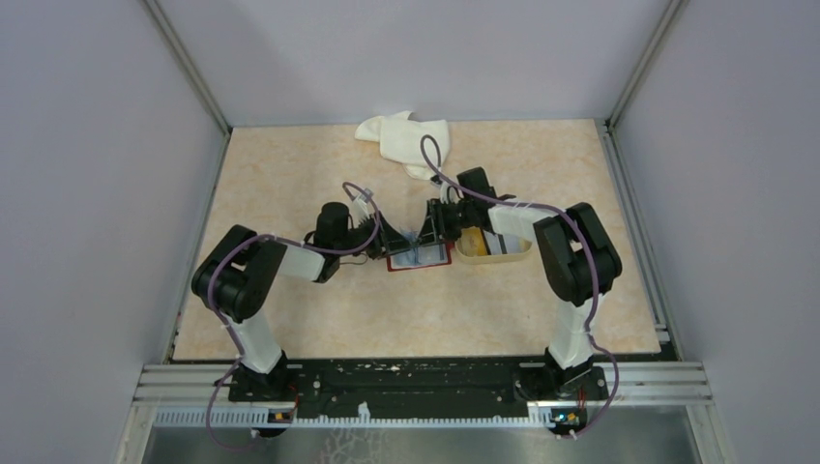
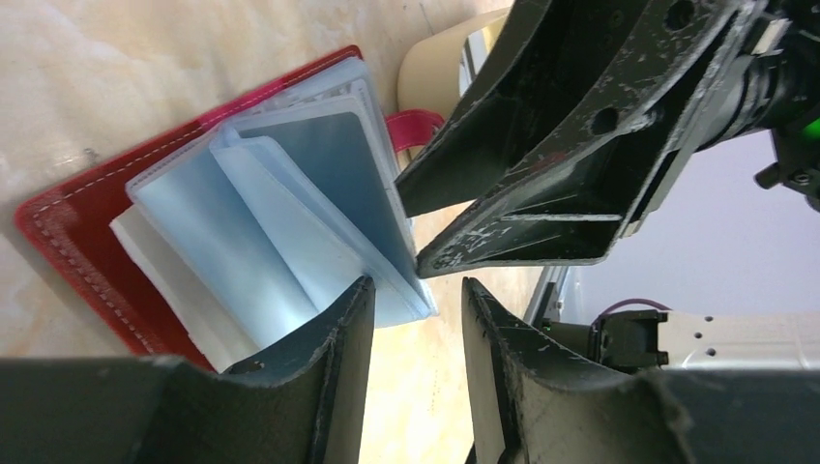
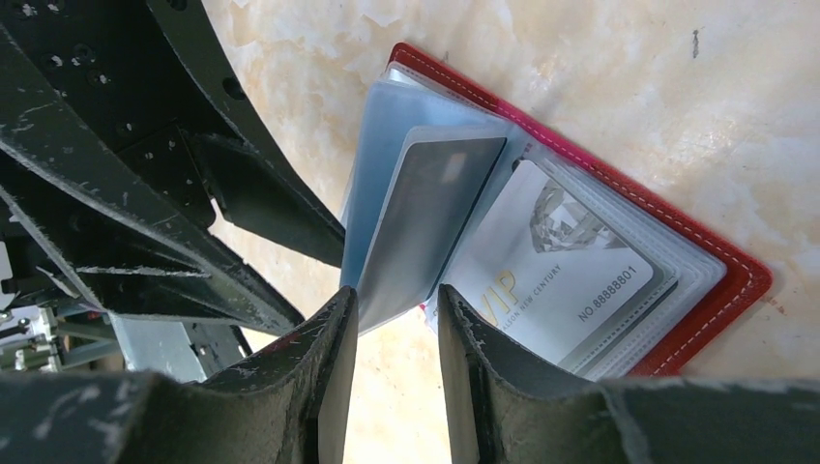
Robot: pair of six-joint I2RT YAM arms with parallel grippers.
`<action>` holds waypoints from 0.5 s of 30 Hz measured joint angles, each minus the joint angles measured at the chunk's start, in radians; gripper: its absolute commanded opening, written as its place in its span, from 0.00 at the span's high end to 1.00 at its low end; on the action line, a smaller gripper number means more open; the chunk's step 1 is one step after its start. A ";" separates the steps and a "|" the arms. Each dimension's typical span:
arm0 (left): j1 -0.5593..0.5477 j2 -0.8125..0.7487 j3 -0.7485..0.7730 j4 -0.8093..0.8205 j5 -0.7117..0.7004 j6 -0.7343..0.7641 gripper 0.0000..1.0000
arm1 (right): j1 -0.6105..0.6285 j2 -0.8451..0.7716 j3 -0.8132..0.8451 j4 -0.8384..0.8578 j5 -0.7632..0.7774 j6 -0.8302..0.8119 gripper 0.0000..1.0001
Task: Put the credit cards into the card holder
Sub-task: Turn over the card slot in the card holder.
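Observation:
The dark red card holder (image 1: 419, 257) lies open on the table, its clear blue sleeves (image 2: 280, 213) fanned upward. One lifted sleeve holds a grey card (image 3: 430, 208). A white VIP card (image 3: 561, 266) sits in a flat sleeve on the holder's right half. My left gripper (image 2: 416, 290) is open at the sleeves' edge, with one finger (image 2: 334, 338) over them and a sleeve's lower corner and table showing in the gap. My right gripper (image 3: 396, 295) faces it, open, and the lower edge of the lifted sleeve reaches between its tips without being pinched. The two grippers nearly touch over the holder.
A beige tray (image 1: 495, 247) lies just right of the holder, under the right arm. The holder's snap tab (image 2: 416, 126) points toward it. A crumpled white cloth (image 1: 401, 140) lies at the back of the table. Side walls enclose the table.

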 measured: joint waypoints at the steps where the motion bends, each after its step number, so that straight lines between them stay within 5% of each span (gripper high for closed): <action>1: 0.000 -0.002 0.000 -0.011 -0.007 0.006 0.55 | -0.001 0.000 0.000 0.000 0.000 0.000 0.66; 15: 0.000 -0.078 0.000 -0.201 -0.127 0.119 0.57 | -0.020 -0.002 0.000 -0.013 0.043 -0.005 0.63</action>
